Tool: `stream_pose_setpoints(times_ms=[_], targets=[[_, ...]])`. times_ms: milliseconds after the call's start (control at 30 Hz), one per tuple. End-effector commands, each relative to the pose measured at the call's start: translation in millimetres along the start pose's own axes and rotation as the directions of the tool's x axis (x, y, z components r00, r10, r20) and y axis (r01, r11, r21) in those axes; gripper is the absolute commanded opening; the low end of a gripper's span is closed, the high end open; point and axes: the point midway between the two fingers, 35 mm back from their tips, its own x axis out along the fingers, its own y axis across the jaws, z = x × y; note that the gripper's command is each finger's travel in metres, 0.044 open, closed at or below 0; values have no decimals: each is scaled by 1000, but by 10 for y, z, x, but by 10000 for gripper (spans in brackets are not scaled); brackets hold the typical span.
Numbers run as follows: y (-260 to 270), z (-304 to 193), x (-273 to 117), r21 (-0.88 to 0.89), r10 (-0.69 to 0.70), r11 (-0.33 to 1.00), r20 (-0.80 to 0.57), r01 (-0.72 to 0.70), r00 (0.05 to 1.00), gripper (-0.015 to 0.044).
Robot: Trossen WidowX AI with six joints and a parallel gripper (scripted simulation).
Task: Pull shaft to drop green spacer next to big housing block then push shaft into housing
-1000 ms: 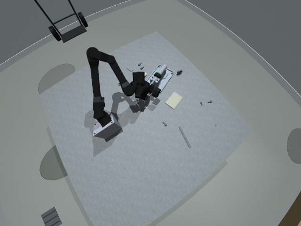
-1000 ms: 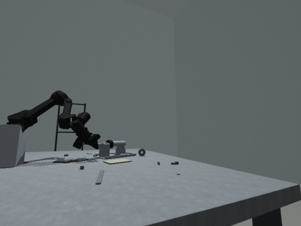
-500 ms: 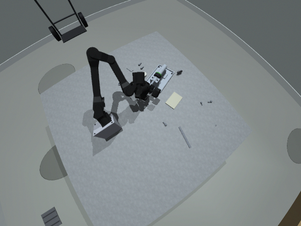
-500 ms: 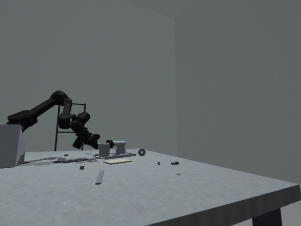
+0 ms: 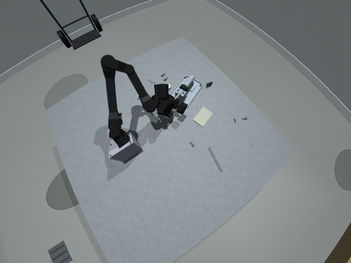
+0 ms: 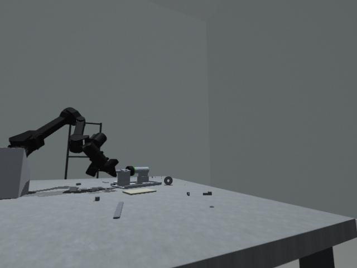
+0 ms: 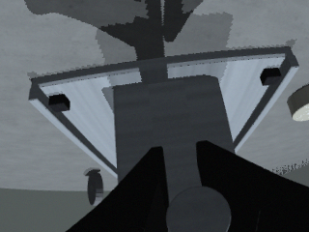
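Note:
My gripper (image 5: pixel 176 104) (image 6: pixel 115 173) (image 7: pixel 180 155) is shut on the shaft, whose round end (image 7: pixel 198 215) shows between the fingers in the wrist view. The fingers are beside the near support block (image 6: pixel 124 177) (image 7: pixel 169 113). The green spacer (image 5: pixel 185 85) (image 6: pixel 134 170) is a thin ring up on the shaft line, against the pale cylindrical housing (image 5: pixel 190 80) (image 6: pixel 142 170). Black spacers (image 5: pixel 183 87) (image 6: pixel 129 170) sit beside it, on the gripper's side; their number is unclear. The support block hides the spacers in the wrist view.
The assembly stands on a pale base plate (image 5: pixel 193 97) (image 6: pixel 153 183) (image 7: pixel 92 130). A dark ring (image 5: pixel 209 84) (image 6: pixel 168 180) stands beyond it. A yellow pad (image 5: pixel 203 116) (image 6: pixel 139 191), a grey strip (image 5: pixel 215 159) (image 6: pixel 118 210) and several small bolts lie on the table.

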Motion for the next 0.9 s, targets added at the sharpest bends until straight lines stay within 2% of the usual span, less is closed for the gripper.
stream_pose_setpoints(times_ms=[0,867], targets=[[-3,11,-8,-4,-1,1000,1,1,1000,0],[-2,29,-25,-4,-1,1000,1,1,1000,0]])
